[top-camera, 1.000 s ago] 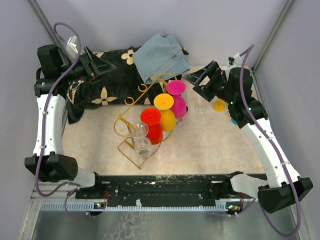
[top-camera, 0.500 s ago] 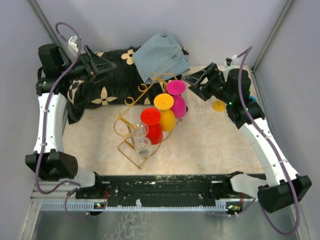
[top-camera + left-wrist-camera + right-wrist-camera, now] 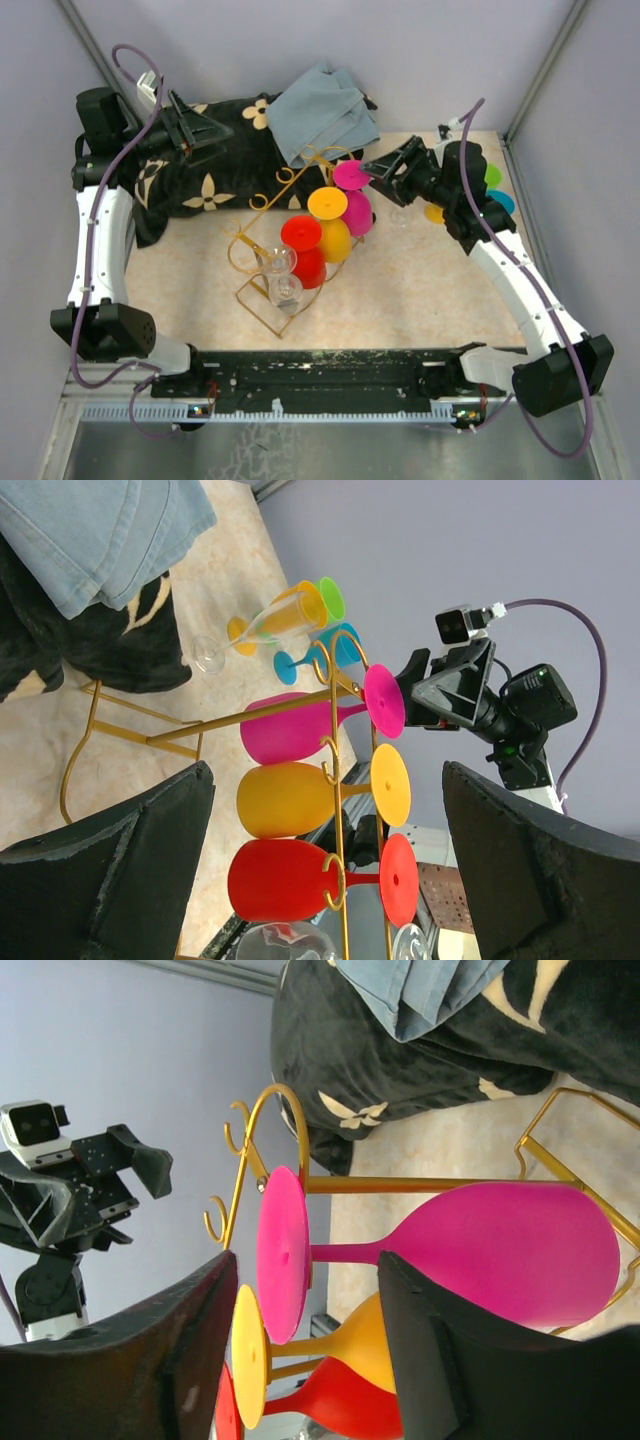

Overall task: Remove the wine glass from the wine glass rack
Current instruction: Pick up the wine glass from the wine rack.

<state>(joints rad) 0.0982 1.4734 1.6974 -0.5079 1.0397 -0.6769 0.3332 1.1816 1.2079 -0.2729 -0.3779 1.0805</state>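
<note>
The gold wire rack (image 3: 262, 205) stands mid-table with a magenta glass (image 3: 352, 176), a yellow glass (image 3: 328, 204) and a red glass (image 3: 301, 234) hanging upside down, plus one clear glass (image 3: 277, 262) at its near end. My right gripper (image 3: 385, 172) is open, right beside the magenta glass's foot; in the right wrist view the foot (image 3: 282, 1255) and stem lie between my fingers (image 3: 190, 1360). My left gripper (image 3: 200, 122) is open and empty over the black floral cloth (image 3: 200, 165) at the back left; its view shows the rack (image 3: 345, 780) from afar.
A folded blue cloth (image 3: 322, 112) lies on the black cloth behind the rack. More glasses stand at the right: a yellow one (image 3: 434, 213), a green one (image 3: 492, 176), a blue one (image 3: 500, 202) and a clear one (image 3: 399, 216). Walls close in on both sides.
My right gripper has moved a little down and left to the magenta glass's foot on the rack. The left arm has barely moved.
</note>
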